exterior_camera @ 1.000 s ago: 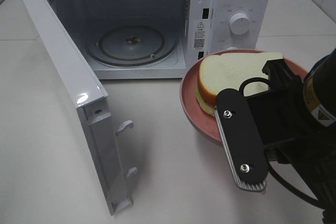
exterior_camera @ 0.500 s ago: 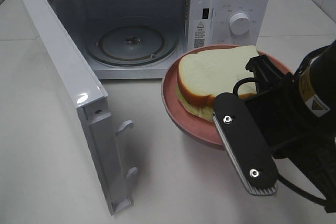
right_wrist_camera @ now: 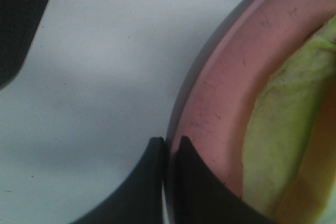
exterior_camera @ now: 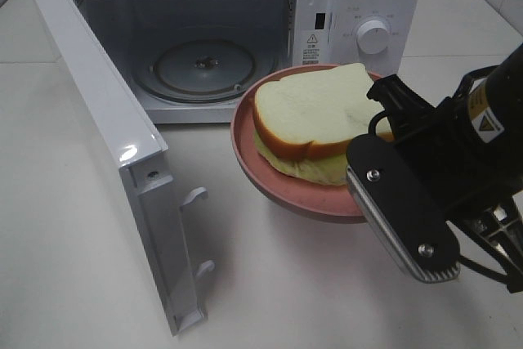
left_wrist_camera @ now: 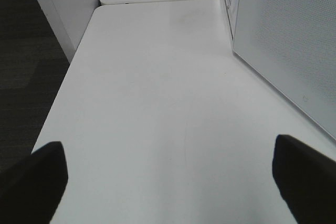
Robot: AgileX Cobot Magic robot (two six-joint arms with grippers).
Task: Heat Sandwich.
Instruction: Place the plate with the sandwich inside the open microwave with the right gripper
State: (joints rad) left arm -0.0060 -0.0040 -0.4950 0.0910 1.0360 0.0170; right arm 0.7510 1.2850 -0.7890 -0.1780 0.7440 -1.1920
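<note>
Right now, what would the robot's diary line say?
right hand: shut on rim of plate | sandwich: on plate | microwave: door open | left hand: open, holding nothing

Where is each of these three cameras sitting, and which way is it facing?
Exterior high: mounted high, facing down at the open microwave, the pink plate and the sandwich; the right arm shows.
Left wrist: on the left arm, facing along the white table beside the microwave door; the open fingertips of the left gripper show.
Right wrist: on the right arm, close on the pink plate's rim, pinched by the right gripper.
Shared: exterior high and right wrist both show pink plate and sandwich.
</note>
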